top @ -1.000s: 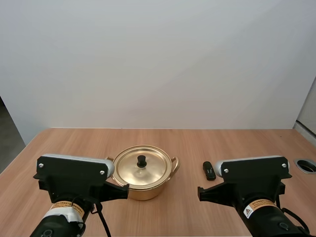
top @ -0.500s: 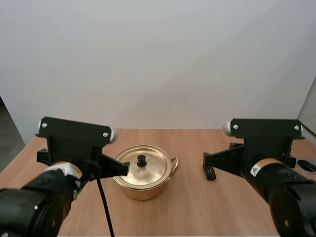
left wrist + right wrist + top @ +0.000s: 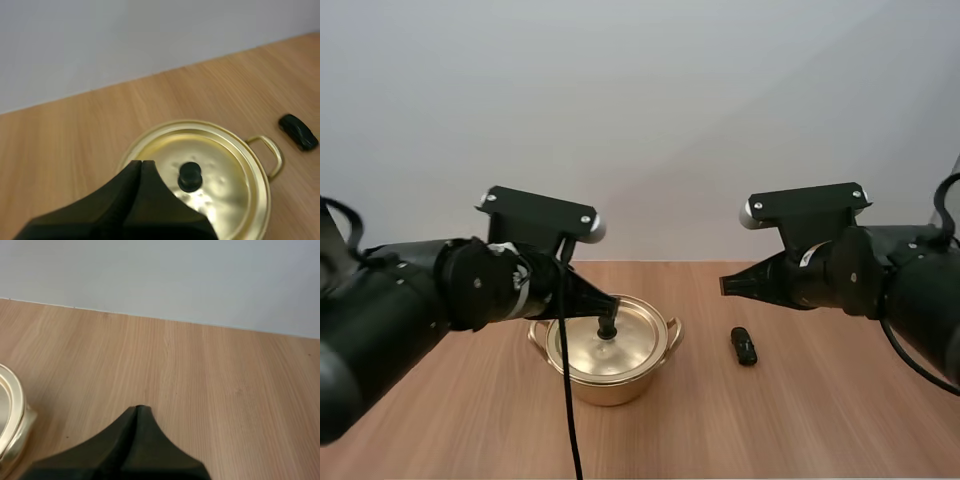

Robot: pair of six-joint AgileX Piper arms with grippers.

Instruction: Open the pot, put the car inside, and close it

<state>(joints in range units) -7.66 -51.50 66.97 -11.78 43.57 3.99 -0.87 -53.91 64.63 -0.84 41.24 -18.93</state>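
A golden pot (image 3: 608, 372) stands on the table with its lid (image 3: 610, 340) on; the lid has a black knob (image 3: 608, 326). A small black toy car (image 3: 744, 345) lies to the pot's right. My left gripper (image 3: 616, 301) hangs just above the knob, and its fingers lie together as one dark wedge (image 3: 141, 162) beside the knob (image 3: 190, 176), with the car (image 3: 298, 131) beyond the pot's handle. My right gripper (image 3: 723, 286) hovers above and left of the car, shut, its wedge tip (image 3: 137, 408) over bare wood near the pot's rim (image 3: 12, 412).
The wooden table (image 3: 800, 420) runs back to a plain white wall. Open wood lies in front of the pot and around the car.
Both arms have risen from the near edge and reached forward: the left gripper now sits over the pot's lid, the right above the table near the car. Pot and car have not moved.
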